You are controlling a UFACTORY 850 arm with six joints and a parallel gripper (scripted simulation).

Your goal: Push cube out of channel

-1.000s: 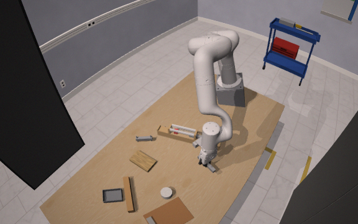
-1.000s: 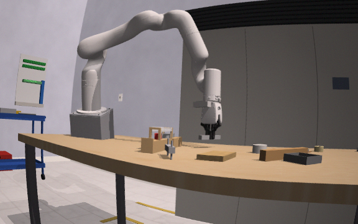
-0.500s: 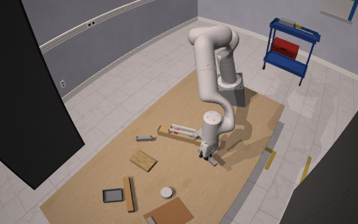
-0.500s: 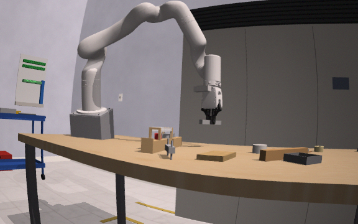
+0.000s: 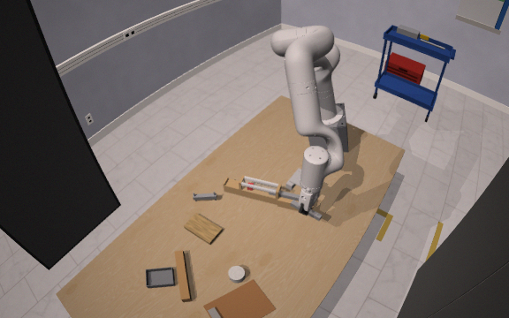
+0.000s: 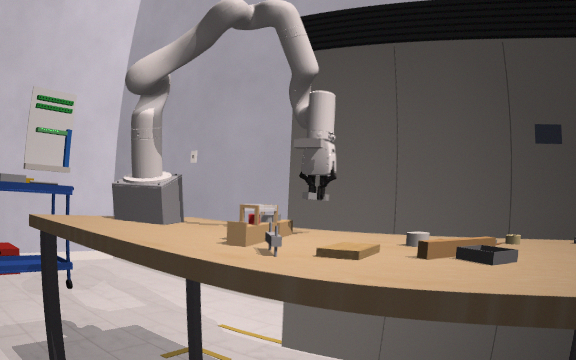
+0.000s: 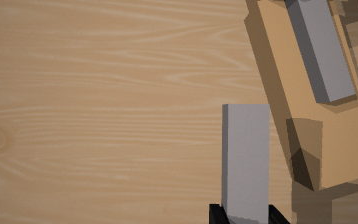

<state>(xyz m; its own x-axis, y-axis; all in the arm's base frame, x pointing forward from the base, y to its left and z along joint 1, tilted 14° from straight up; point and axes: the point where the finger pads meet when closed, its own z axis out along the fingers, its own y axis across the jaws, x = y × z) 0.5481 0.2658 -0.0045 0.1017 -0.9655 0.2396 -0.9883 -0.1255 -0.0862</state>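
The gripper point(image 6: 316, 194) hangs well above the table point(image 6: 318, 285), its fingers clenched on a grey bar point(image 7: 245, 160) that juts out flat from between them (seen clearly from the wrist). The red cube point(image 5: 250, 185) sits inside the channel point(image 5: 254, 191), under its roof rails. A second grey bar point(image 7: 321, 50) lies on the channel's wooden ledge, just beside the gripper.

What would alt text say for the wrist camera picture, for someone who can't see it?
Looking straight down, the end effector grips a grey bar that hangs above a wooden table. At the upper right lies a tan wooden base with a second grey bar resting on it.
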